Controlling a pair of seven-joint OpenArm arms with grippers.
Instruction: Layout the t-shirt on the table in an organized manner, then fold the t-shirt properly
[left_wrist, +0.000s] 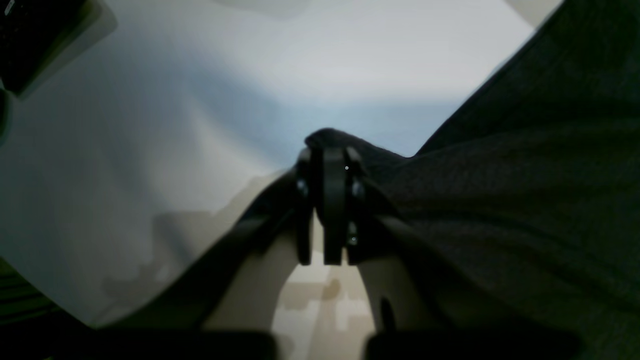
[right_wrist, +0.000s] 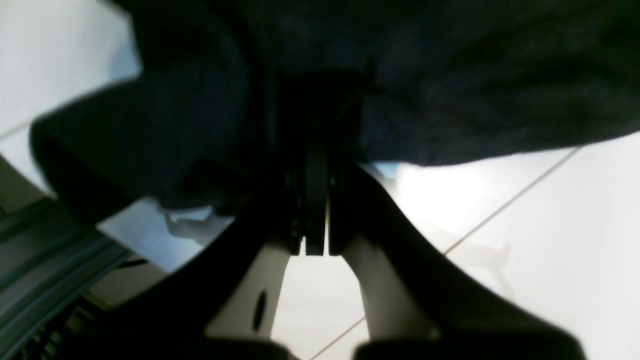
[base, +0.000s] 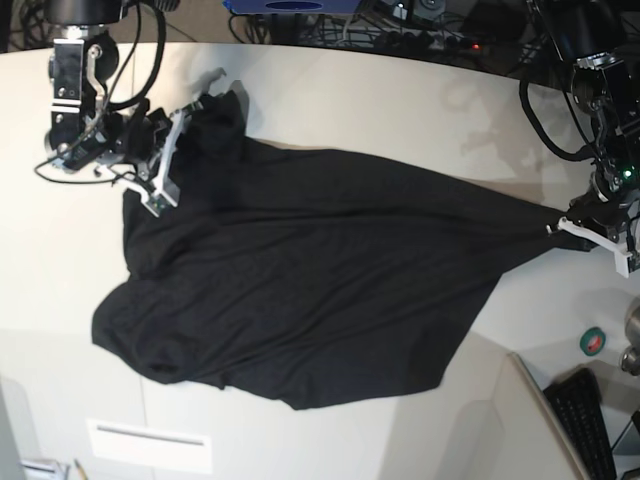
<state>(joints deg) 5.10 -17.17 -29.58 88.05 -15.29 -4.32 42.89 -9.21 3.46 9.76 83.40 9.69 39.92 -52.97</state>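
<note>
The black t-shirt (base: 300, 290) lies spread and wrinkled across the off-white table (base: 400, 100), stretched between both arms; no print shows. At the right of the base view my left gripper (base: 553, 222) is shut on a pulled-out corner of the shirt. The left wrist view shows its jaws (left_wrist: 330, 150) pinched on a fold of the t-shirt (left_wrist: 525, 175) above the table (left_wrist: 200, 100). At the upper left, my right gripper (base: 200, 110) is shut on bunched fabric. Its jaws (right_wrist: 320, 110) stand together, buried in the dark t-shirt (right_wrist: 475, 75) over the table (right_wrist: 550, 225).
A green tape roll (base: 592, 341) and a black keyboard (base: 585, 420) sit at the right, near the left arm. Cables and equipment (base: 420, 30) run along the back edge. A thin seam line (right_wrist: 510, 200) crosses the tabletop.
</note>
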